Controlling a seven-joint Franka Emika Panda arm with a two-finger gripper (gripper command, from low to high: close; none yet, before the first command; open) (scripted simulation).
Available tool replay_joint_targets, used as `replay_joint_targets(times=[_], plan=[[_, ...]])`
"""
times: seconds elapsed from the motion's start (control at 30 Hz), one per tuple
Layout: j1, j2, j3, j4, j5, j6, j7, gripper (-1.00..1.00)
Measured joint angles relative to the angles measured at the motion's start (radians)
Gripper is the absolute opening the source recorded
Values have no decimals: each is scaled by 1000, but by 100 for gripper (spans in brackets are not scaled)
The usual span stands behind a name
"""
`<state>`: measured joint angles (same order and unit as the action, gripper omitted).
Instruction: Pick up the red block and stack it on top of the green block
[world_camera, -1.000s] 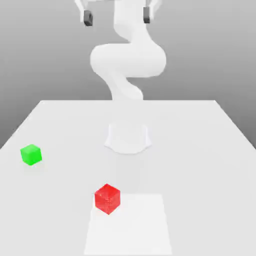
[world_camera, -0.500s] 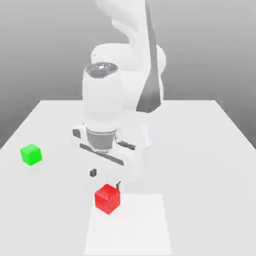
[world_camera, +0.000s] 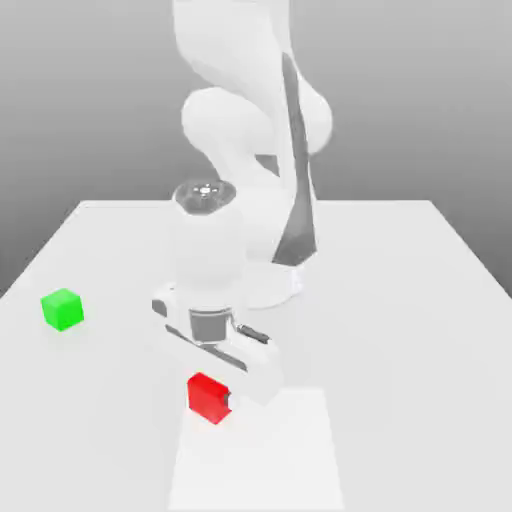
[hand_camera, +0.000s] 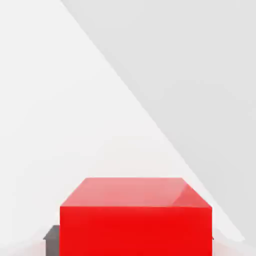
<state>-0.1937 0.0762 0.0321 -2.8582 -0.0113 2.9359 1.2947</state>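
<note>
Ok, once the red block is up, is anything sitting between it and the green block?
Nothing visible. The red block sits under the tool, and the table between it and the green block, toward the exterior view's left, is bare.

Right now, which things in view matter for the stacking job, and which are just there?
Job:
- red block, under the gripper
- green block, apart toward the exterior view's left

Just there:
- table
- paler square patch on the table
</note>
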Motion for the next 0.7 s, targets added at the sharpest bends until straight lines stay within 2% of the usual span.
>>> replay_joint_targets(times=[0.1, 0.17, 0.7], plan=[[-2, -107, 6, -15, 14, -92, -11, -100], [-64, -142, -30, -16, 3, -125, 10, -100], [-639, -255, -452, 21, -152, -264, 277, -100]])
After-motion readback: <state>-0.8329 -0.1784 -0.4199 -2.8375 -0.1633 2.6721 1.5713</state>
